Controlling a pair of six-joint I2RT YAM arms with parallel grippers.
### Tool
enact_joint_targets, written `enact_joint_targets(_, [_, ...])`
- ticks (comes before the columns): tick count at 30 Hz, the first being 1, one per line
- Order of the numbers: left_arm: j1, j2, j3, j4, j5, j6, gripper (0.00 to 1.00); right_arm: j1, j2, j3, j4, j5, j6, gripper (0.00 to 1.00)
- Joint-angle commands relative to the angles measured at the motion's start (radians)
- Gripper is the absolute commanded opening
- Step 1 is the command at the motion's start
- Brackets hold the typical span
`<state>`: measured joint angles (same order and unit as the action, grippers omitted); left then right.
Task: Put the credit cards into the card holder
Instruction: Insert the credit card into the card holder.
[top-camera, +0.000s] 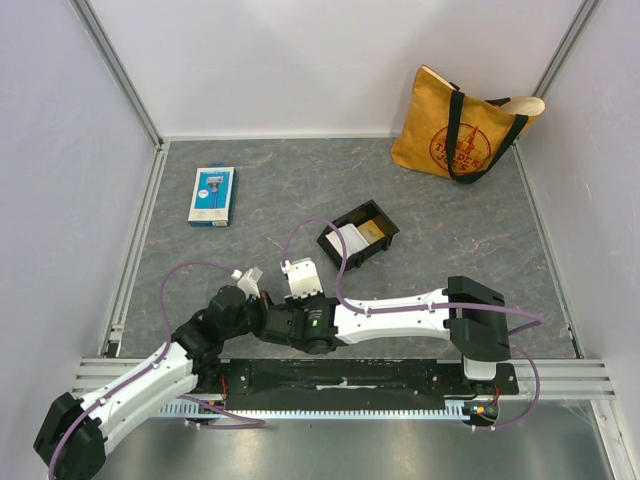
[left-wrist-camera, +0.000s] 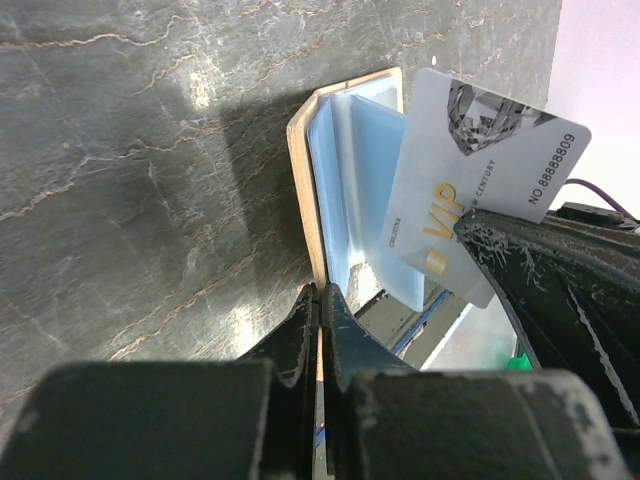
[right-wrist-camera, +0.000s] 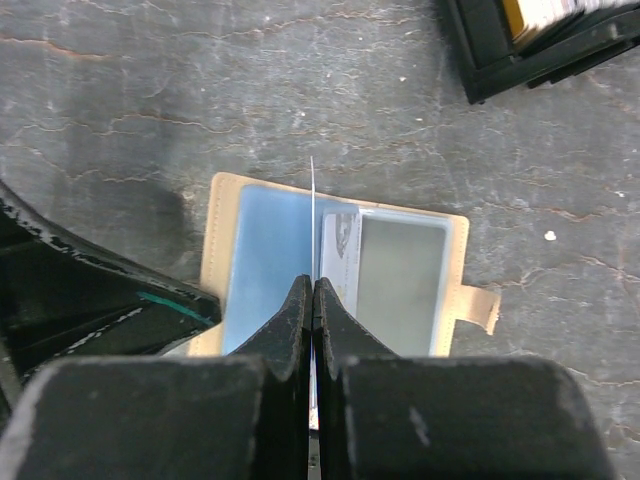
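Observation:
The tan card holder (right-wrist-camera: 455, 240) is open, its blue and clear sleeves showing. My left gripper (left-wrist-camera: 320, 295) is shut on the edge of its tan cover (left-wrist-camera: 303, 190); that gripper also shows at the lower left of the right wrist view (right-wrist-camera: 110, 300). My right gripper (right-wrist-camera: 313, 285) is shut on a white VIP credit card (left-wrist-camera: 485, 165), seen edge-on (right-wrist-camera: 313, 200) over the holder's middle fold. A white card (right-wrist-camera: 340, 255) and a grey one (right-wrist-camera: 400, 285) sit in the right-hand sleeve. In the top view both grippers meet near the front centre, left (top-camera: 248, 283) and right (top-camera: 300, 292).
A small black tray (top-camera: 358, 235) with white and gold cards stands just beyond the grippers, its corner in the right wrist view (right-wrist-camera: 500, 75). A blue-and-white package (top-camera: 212, 195) lies at the left. A yellow tote bag (top-camera: 465, 125) leans at the back right.

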<state>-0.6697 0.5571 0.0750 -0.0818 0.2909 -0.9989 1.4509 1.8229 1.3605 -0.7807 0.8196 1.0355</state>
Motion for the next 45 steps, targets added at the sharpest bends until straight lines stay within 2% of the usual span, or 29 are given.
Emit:
enact_joint_targets(1, [-0.002,-0.005,0.002,0.008,0.016,-0.015,0.02,0.008,0.003,0.043,-0.087,0.093,0.028,0.0])
enact_joint_targets(8, [-0.001,-0.003,-0.009,0.008,0.002,-0.018,0.02,0.003,-0.056,-0.017,-0.092,0.098,0.047,0.0])
enact_joint_targets(15, [-0.001,0.02,-0.021,0.013,-0.01,-0.015,0.02,-0.047,-0.181,-0.201,-0.048,0.015,0.107,0.0])
enact_joint_targets(20, [-0.001,0.046,-0.024,0.013,-0.027,-0.012,0.02,-0.072,-0.342,-0.322,0.124,-0.048,0.066,0.0])
enact_joint_targets(22, [-0.001,0.063,-0.027,0.011,-0.041,-0.012,0.02,-0.118,-0.404,-0.386,0.226,-0.144,0.028,0.0])
enact_joint_targets(26, [-0.002,0.105,-0.049,0.045,-0.05,-0.023,0.02,-0.19,-0.487,-0.556,0.542,-0.374,-0.04,0.0])
enact_joint_targets(30, [-0.002,0.136,-0.057,0.063,-0.053,-0.026,0.02,-0.239,-0.481,-0.658,0.734,-0.545,-0.014,0.0])
enact_joint_targets(36, [-0.001,0.136,-0.058,0.063,-0.058,-0.032,0.02,-0.25,-0.427,-0.735,0.917,-0.62,0.024,0.0])
enact_joint_targets(45, [-0.001,0.112,-0.069,0.051,-0.055,-0.047,0.02,-0.267,-0.421,-0.814,0.985,-0.61,0.084,0.0])
